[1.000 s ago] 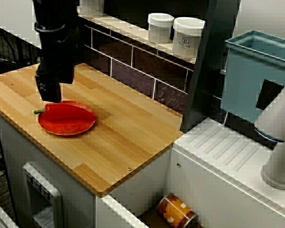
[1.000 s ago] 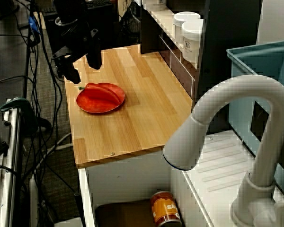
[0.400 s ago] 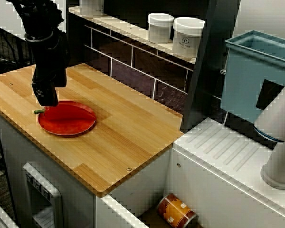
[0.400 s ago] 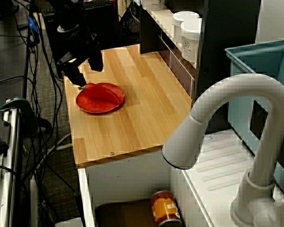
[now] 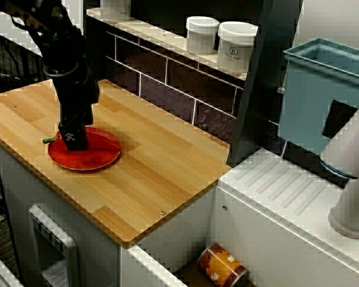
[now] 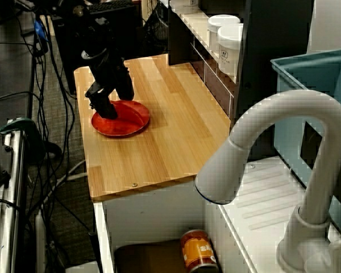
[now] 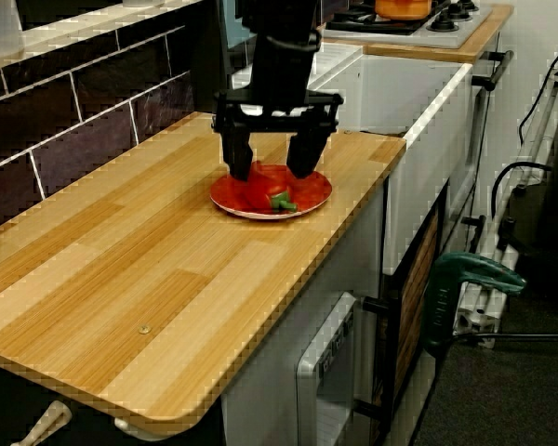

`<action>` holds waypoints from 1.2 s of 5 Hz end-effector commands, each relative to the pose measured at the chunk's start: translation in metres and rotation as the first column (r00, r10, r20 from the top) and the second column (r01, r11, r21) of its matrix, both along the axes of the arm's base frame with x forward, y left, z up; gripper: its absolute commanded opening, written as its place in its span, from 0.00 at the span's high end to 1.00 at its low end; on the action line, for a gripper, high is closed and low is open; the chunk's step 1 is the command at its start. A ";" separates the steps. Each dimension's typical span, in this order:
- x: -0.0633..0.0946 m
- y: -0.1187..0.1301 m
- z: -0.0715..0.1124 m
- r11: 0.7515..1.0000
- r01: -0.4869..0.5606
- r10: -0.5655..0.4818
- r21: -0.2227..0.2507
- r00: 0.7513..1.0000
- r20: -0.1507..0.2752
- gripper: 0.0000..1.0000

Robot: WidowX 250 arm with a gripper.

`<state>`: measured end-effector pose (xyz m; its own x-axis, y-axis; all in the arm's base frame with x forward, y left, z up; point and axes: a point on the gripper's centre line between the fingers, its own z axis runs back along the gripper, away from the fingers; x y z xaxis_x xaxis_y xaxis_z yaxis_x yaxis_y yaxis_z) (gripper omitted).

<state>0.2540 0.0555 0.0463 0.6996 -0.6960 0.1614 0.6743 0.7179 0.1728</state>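
Black gripper (image 7: 271, 169), spread wide and holding nothing, straddles a red pepper (image 7: 260, 192) lying directly beneath it on a red plate (image 7: 314, 196). The pepper's long axis runs crosswise between the fingers.

From above, the pincer (image 5: 73, 142) hides only part of the pepper (image 5: 48, 140).

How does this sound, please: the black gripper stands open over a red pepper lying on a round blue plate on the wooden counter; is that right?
Not quite: the round plate is red, not blue, as the low view along the wooden counter shows. The black gripper does stand open over the red pepper.
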 end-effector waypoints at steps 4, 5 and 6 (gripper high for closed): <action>0.004 0.012 -0.001 0.995 -0.099 0.099 -0.030 0.995 -0.022 1.00; 0.007 0.015 0.017 0.992 -0.111 0.110 -0.052 0.994 -0.016 1.00; 0.008 0.028 0.044 0.990 -0.114 0.114 -0.085 0.993 -0.003 1.00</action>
<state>0.2618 0.0768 0.0787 0.7863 -0.5873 0.1916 0.5865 0.8072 0.0672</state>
